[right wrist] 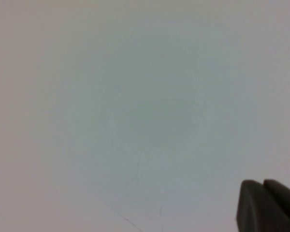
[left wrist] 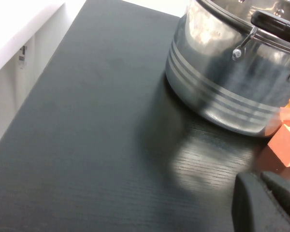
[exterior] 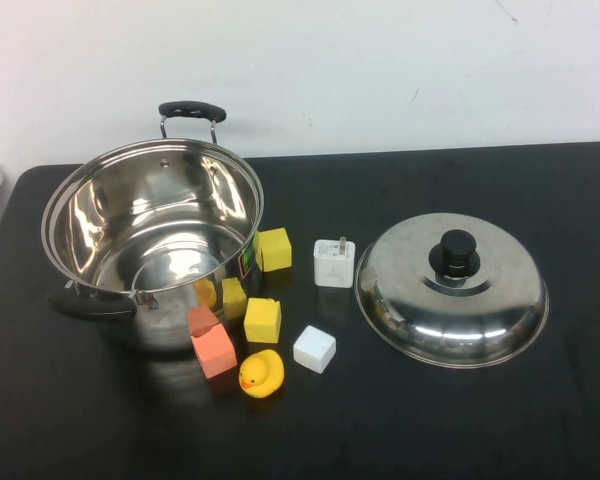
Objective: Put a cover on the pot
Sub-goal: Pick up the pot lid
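1. The pot (exterior: 152, 240) is seen open at the table's left side, upright, one black handle (exterior: 191, 110) at the far side and one at the near-left. Nothing is seen inside but reflections.
2. The lid (exterior: 452, 290) is found well apart to the right, dome up, black knob (exterior: 454, 254) on top, resting flat on the black table (exterior: 480, 420).
3. Neither arm is seen in the high view. The left gripper (left wrist: 266, 203) is shown only as a dark tip at the corner of its wrist view, low over the table near the pot's wall; it is closed. The right gripper (right wrist: 268, 205) is likewise a dark tip against a blank pale surface; it is closed too.
4. The step in hand is judged to be the reach for the lid; nothing is grasped yet. The right arm is the nearer one.
5. The knob should be approached from straight above and pinched centrally, so the lid hangs level.
6. Clutter sits between lid and pot: white charger (exterior: 334, 262), white cube (exterior: 314, 349), yellow blocks (exterior: 273, 249), orange block (exterior: 213, 350), rubber duck (exterior: 262, 374). The lid should be lifted clear before being carried across.
7. The lid should be centred over the rim (exterior: 230, 158) and lowered flat; a tilted drop is likely to catch the edge or slide off.
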Controlling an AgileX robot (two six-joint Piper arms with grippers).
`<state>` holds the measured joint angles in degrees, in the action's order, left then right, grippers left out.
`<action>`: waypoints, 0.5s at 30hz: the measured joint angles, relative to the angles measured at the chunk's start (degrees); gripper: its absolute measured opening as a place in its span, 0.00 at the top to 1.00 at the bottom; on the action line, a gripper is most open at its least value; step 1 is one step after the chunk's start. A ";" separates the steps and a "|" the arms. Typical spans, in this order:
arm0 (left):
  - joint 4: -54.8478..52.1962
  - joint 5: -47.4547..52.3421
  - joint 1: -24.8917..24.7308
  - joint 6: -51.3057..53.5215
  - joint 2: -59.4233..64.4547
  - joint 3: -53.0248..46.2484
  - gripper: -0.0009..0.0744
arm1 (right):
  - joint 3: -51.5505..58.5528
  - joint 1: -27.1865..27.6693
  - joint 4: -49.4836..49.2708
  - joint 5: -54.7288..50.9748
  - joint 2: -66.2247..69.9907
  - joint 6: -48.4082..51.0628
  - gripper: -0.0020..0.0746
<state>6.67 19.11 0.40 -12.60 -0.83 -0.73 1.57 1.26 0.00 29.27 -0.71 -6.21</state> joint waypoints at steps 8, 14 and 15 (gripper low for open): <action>0.00 0.00 0.00 0.00 0.00 0.00 0.99 | -1.41 0.00 -4.82 -6.47 0.00 3.77 0.98; 0.00 0.00 0.00 0.00 0.00 0.00 0.99 | -12.28 0.00 -5.48 -26.01 0.11 11.57 0.98; 0.00 0.00 0.00 0.00 0.00 0.00 0.99 | -13.89 0.00 -5.48 -28.20 0.69 13.07 0.98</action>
<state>6.67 19.11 0.40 -12.60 -0.83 -0.73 -12.31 1.26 -5.48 1.07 -0.02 6.86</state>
